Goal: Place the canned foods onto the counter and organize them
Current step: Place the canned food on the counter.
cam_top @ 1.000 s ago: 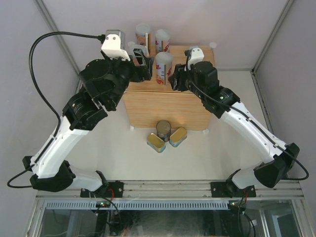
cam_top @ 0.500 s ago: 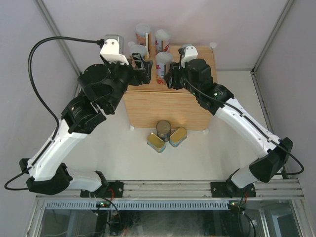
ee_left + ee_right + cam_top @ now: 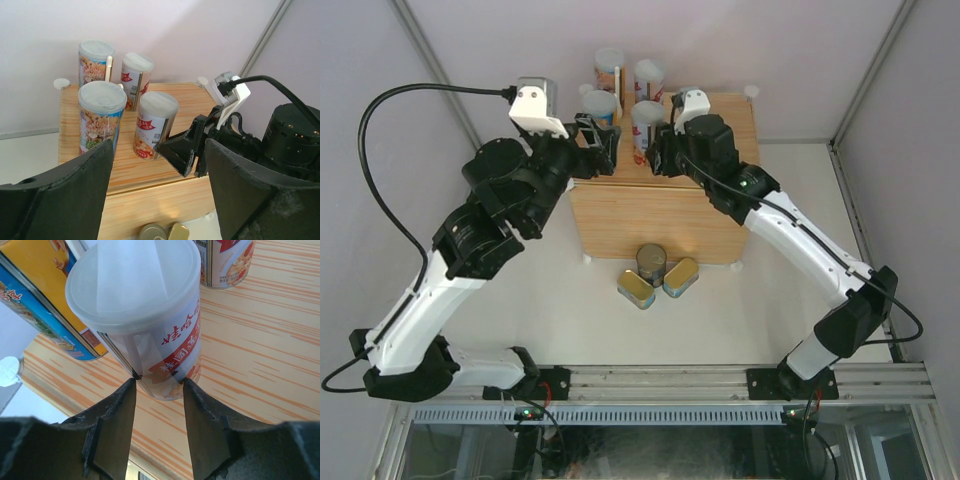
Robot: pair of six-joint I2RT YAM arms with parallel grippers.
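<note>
Wooden counter (image 3: pixel 650 215): right gripper (image 3: pixel 159 390) touches white-lidded can (image 3: pixel 145 315)

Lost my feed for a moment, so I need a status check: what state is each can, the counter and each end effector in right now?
Four tall white-lidded cans: upright on the counter, lids on.
Light wood-grain counter: carrying those four cans.
Dark metal-topped can: upright on the table.
Two flat gold tins: on the table beside it.
Left end effector: open, empty.
Right end effector: fingers at the red-labelled can; grip unclear.
</note>
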